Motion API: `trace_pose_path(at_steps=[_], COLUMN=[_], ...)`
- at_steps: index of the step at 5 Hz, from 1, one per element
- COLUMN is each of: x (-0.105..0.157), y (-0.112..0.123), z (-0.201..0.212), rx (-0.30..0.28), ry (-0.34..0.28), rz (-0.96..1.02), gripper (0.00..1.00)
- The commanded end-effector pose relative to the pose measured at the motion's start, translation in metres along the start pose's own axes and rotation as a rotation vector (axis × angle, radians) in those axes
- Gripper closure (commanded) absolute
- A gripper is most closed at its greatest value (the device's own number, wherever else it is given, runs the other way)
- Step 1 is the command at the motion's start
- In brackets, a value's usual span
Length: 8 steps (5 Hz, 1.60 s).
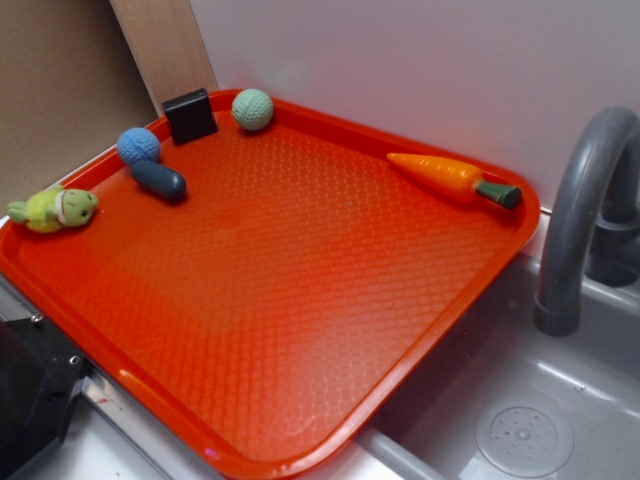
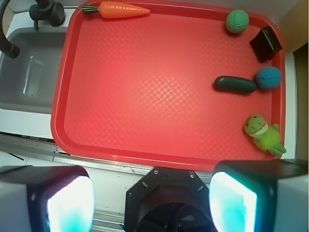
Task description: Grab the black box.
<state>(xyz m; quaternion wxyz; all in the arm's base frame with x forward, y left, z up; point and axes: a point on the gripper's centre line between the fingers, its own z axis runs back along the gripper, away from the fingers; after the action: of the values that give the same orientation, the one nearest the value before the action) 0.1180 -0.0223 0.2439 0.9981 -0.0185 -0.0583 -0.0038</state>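
Wide-open tool (image 2: 152, 198) pads glow at the wrist view's bottom edge, holding nothing, well short of the small matte black box (image 2: 266, 44) leaning on the orange plastic tray's (image 2: 67, 72) far corner rim. That tilt against the rim risks a slipped grasp, and the green knitted ball (image 2: 237, 21) and blue knitted ball (image 2: 268, 78) nearby could get knocked.

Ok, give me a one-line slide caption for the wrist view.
Open pincer hangs outside the red plastic tray, far from the small matte black box at its far right rim.
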Motion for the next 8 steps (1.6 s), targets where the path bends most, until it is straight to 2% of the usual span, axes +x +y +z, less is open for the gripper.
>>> trace_pose_path(at_steps=[1,2,3,4,5,7,8], x=[0.0,0.034,0.058,0.077,0.084,0.11,0.13], y=[0.0,0.031,0.057,0.087,0.117,0.143,0.156], z=[0.0,-0.031,-0.041,-0.053,-0.062,-0.071,-0.083], rx=[0.0,0.049,0.084,0.111,0.169,0.132,0.15], ry=[0.0,-0.003,-0.003,0.016,0.018,-0.055,-0.027], rz=[0.0,-0.007,0.039,0.063,0.05,-0.098,-0.111], gripper=[0.0,0.0,0.0,0.0,0.0,0.0,0.0])
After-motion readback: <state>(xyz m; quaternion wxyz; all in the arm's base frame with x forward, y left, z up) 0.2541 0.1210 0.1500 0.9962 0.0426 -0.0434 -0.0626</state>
